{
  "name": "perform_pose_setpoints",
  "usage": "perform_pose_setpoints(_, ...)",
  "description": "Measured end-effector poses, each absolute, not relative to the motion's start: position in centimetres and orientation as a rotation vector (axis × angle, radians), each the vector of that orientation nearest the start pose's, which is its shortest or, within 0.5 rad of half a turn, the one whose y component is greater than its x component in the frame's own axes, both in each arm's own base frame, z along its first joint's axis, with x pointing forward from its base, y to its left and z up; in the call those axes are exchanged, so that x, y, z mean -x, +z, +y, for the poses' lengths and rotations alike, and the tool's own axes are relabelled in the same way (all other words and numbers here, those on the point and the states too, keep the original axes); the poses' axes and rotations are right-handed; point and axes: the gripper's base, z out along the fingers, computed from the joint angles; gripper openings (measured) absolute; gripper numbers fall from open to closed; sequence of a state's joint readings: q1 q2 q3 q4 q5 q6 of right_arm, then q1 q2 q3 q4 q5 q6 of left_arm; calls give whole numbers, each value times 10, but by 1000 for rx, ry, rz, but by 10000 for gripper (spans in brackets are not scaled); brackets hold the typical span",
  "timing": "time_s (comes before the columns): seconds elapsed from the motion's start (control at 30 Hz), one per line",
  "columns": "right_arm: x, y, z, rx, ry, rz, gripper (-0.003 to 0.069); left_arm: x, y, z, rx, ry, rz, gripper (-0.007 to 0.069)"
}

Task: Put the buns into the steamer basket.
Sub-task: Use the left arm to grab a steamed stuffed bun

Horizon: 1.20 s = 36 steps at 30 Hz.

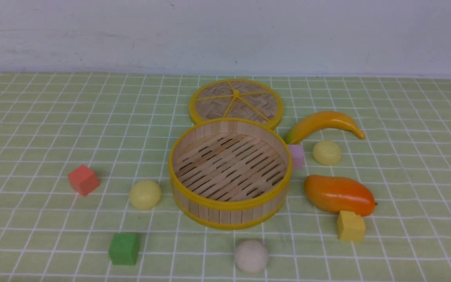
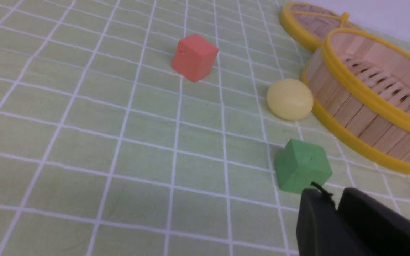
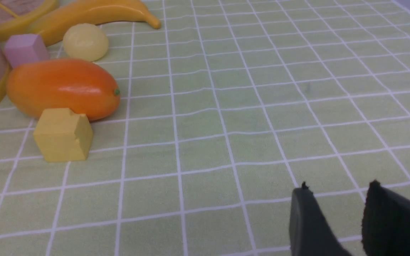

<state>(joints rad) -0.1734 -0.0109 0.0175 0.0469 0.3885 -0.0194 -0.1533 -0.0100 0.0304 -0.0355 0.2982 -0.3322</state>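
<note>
Buns: three small smooth domes on the checked green cloth (image 1: 53, 117), none in the basket yet. The left pale yellow bun (image 1: 145, 194) is at the basket's 8 o'clock, the right pale yellow bun (image 1: 327, 152) at 2 o'clock, the off-white bun (image 1: 251, 255) at 6 o'clock.
Basket: round bamboo-slat steamer basket with yellow rims (image 1: 229, 204), empty.
Handling: likely light and slightly soft; the smooth skin may slip or roll.
Hold: across the widest part, low on the dome, from above.
Left gripper (image 2: 335, 201): jaws barely parted, nothing between them; held well above the cloth, short of a green cube (image 2: 303, 170).
Right gripper (image 3: 336, 195): jaws spread, empty; held up, well apart from the buns.
</note>
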Motion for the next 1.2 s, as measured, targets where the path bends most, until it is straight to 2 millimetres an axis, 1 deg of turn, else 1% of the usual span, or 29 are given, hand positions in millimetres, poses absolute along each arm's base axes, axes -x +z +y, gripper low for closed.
perform_pose_setpoints(0.17, -52, 173, -7, -173, -86, 1871, 240, -55, 182, -9, 192, -400, 1749, 85)
perform_pose_setpoints(0.3, -52, 173, -7, -173, -86, 1871, 240, -56, 195, -9, 184, -422, 1603, 91)
perform_pose_setpoints(0.33, -52, 173, -7, -173, -86, 1871, 240, -56, 195, -9, 184, -422, 1603, 91)
perform_pose_setpoints(0.53, -52, 173, -7, -173, -86, 1871, 240, -52, 224, -7, 163, -460, 1274, 92)
perform_pose_setpoints(0.6, -52, 173, -7, -173, -86, 1871, 240, -50, 231, -6, 165, -471, 1214, 94)
perform_pose_setpoints(0.7, -52, 173, -7, -173, -86, 1871, 240, -44, 257, -4, 181, -503, 1126, 99)
perform_pose_setpoints(0.8, -52, 173, -7, -173, -86, 1871, 240, -30, 300, -1, 201, -554, 1007, 102)
perform_pose_setpoints(0.83, -52, 173, -7, -173, -86, 1871, 240, -25, 320, 0, 206, -572, 979, 103)
perform_pose_setpoints(0.87, -52, 173, -7, -173, -86, 1871, 240, -22, 340, 0, 209, -586, 979, 104)
perform_pose_setpoints(0.9, -52, 173, -7, -173, -86, 1871, 240, -22, 352, -1, 209, -591, 997, 106)
perform_pose_setpoints(0.93, -52, 173, -7, -173, -86, 1871, 240, -22, 357, -1, 209, -594, 1012, 106)
perform_pose_setpoints(0.97, -52, 173, -7, -173, -86, 1871, 240, -27, 376, -4, 209, -598, 1098, 108)
perform_pose_setpoints(1.03, -52, 173, -7, -173, -86, 1871, 240, -39, 390, -8, 210, -594, 1237, 110)
perform_pose_setpoints(1.1, -52, 173, -7, -173, -86, 1871, 240, -57, 394, -13, 216, -579, 1410, 110)
perform_pose_setpoints(1.2, -52, 173, -7, -173, -86, 1871, 240, -85, 385, -19, 225, -537, 1628, 111)
